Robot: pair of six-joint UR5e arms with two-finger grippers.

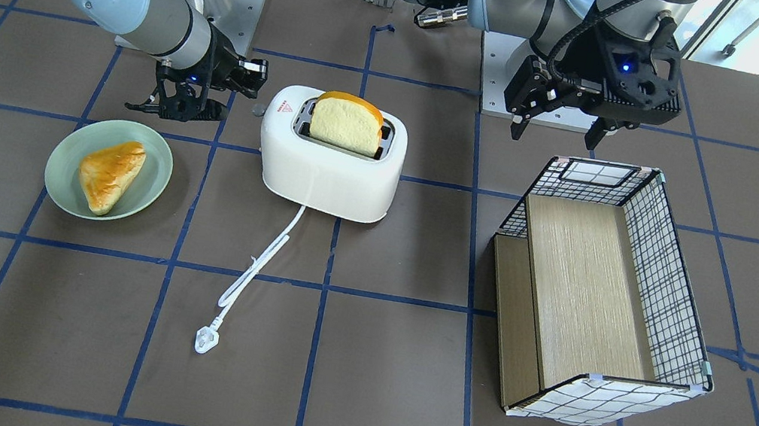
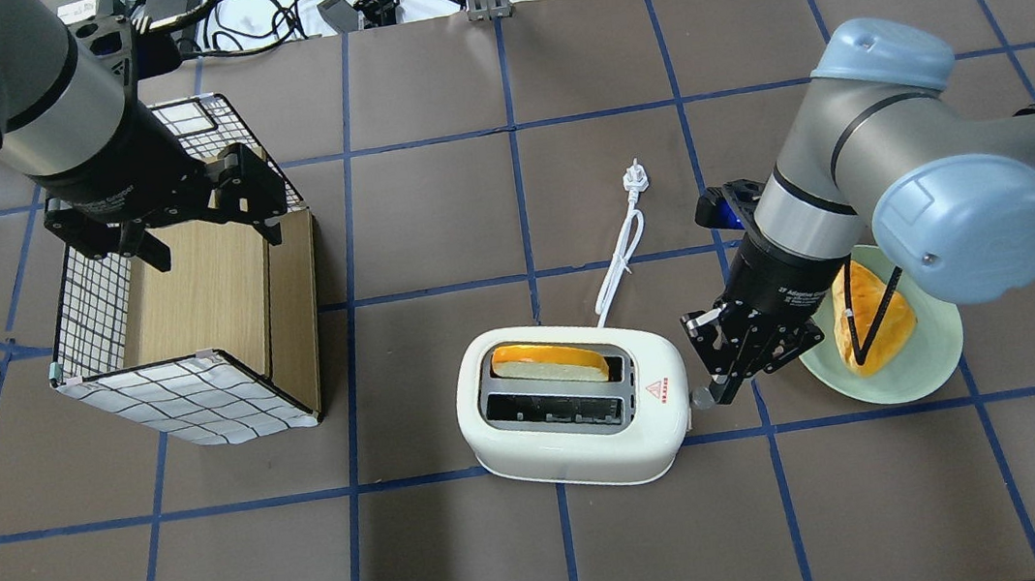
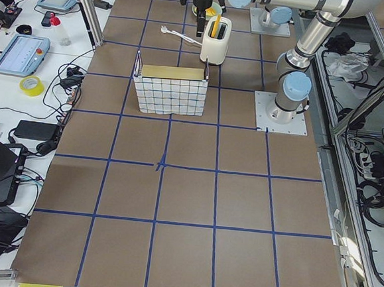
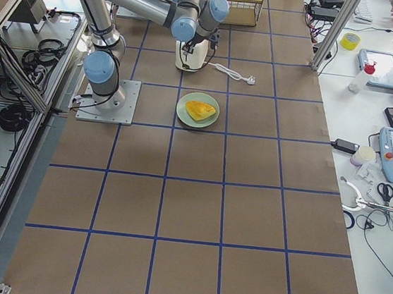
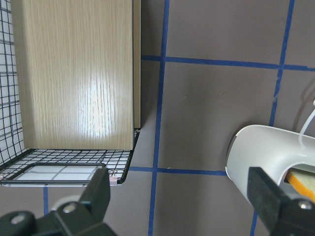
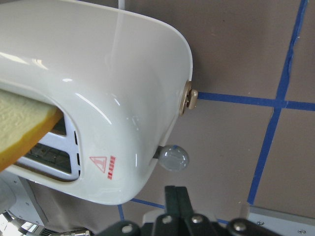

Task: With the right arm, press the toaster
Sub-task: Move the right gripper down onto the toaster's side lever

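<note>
Front cam: operators' side, across table [image 1: 385, 366], steep down, mid-range. Overhead: opposite side, high, fwd + down, similar range. Shared by the two: toaster [image 1: 328, 174], basket [image 1: 672, 290], plate [image 1: 154, 170], L/R mirrored. Side cams: high at table ends, looking lengthwise, far off; toaster small near top in both. L wrist cam: close, straight down on basket corner + toaster end. R wrist cam: v. close on toaster's lever knob [image 6: 173, 158].

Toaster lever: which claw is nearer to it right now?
Right. The right claw sits shut just beside the lever on the toaster, not clearly touching it. The left claw hangs open above the basket, well off past the toaster's other end.
</note>
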